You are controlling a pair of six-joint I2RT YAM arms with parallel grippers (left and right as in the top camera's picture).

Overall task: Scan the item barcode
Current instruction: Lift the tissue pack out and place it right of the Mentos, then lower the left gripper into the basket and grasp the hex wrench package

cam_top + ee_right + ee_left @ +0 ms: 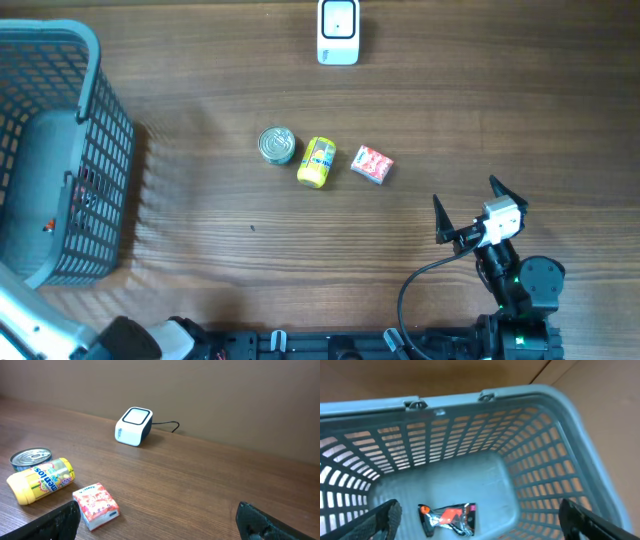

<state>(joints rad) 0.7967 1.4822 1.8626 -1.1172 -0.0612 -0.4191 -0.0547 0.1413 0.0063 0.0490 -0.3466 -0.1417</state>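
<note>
Basket [540, 397]: one black-orange packet [449, 517] on its bottom; L tool [480, 519] above, jaws apart, empty. Bench [200, 250]: can [277, 144], tub [317, 161], pack [371, 164] in row; scanner [338, 31] at far edge. R tool [465, 195] jaws apart, empty.

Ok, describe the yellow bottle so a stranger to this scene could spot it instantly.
Start at the grey basket on the overhead view's left edge and move right to the row of three small items. The bottle lies on its side in the middle, between a round tin and a red packet. It alone is yellow, with a Mentos label.
</note>
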